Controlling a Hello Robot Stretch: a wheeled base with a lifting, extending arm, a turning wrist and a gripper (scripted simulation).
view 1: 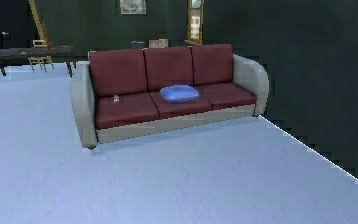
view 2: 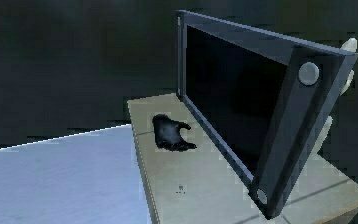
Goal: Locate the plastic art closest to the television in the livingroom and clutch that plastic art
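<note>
Television (view 2: 249, 100) stands upright on a pale, low desk (view 2: 187, 200) in the arm side view, its dark screen facing the picture's left. Just in front of the screen, toward the desk's far corner, lies a small dark glossy lump (view 2: 173, 132) with stubby projections. From its sheen and its position I take it for the plastic art, though its form is too small to read with certainty. It rests flat on the desk top, near the television's lower edge and seemingly apart from it, set out like an ornament before the screen. It is the nearest thing to the television that I can make out, which would make it the piece the task means. The desk fills the lower part of this side view, which suggests the robot has drawn up alongside so that its reaching side faces the piece. The forward view looks across a pale blue floor (view 1: 187, 180) to a dark red sofa (view 1: 152, 75) with a grey frame. A blue cushion (view 1: 180, 94) lies on its middle seat and a small pale item (view 1: 116, 98) on the seat to the picture's left. A dark table (view 1: 27, 52) stands farther back at the left. The sofa probably sits there for watching the screen. Finding the piece looks done, and the grasp is not yet made. How the fingers stand I cannot tell.
</note>
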